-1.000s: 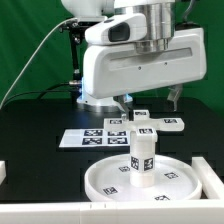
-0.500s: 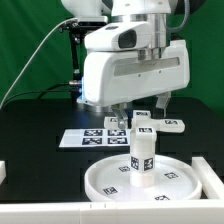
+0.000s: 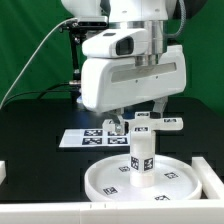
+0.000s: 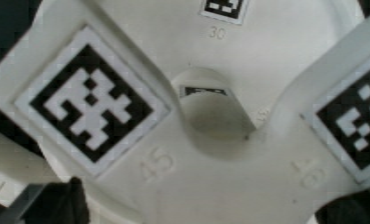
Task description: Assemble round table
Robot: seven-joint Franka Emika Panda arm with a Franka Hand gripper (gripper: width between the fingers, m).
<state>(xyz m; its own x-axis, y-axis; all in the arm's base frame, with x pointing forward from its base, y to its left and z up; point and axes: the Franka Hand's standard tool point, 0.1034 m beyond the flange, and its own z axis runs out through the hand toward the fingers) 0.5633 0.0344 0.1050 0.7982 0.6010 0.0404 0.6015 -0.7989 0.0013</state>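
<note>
The large round rimmed disc (image 3: 138, 180) lies on the black table near the front. The short thick cylinder (image 3: 143, 158) stands upright on its central hub. The small cross-shaped piece (image 3: 156, 126) rests on top of the cylinder. My gripper (image 3: 138, 116) hangs open and empty above the cylinder, one finger (image 3: 117, 123) on each side. In the wrist view I look down on the cross-shaped piece's hub (image 4: 214, 112) and tagged arms (image 4: 93, 95). The gripper (image 4: 207, 208) shows there only as dark fingertips (image 4: 43, 204) at the frame corners.
The marker board (image 3: 92, 137) lies flat on the table at the exterior view's left of the cross-shaped piece. White bars sit at the left edge (image 3: 4, 172), the right edge (image 3: 211, 176) and along the front. A black cable runs down at the back left.
The arm has moved toward the exterior view's left and come lower, bringing the open gripper over the cylinder. The cross-shaped piece has shifted slightly; the other parts have not moved.
</note>
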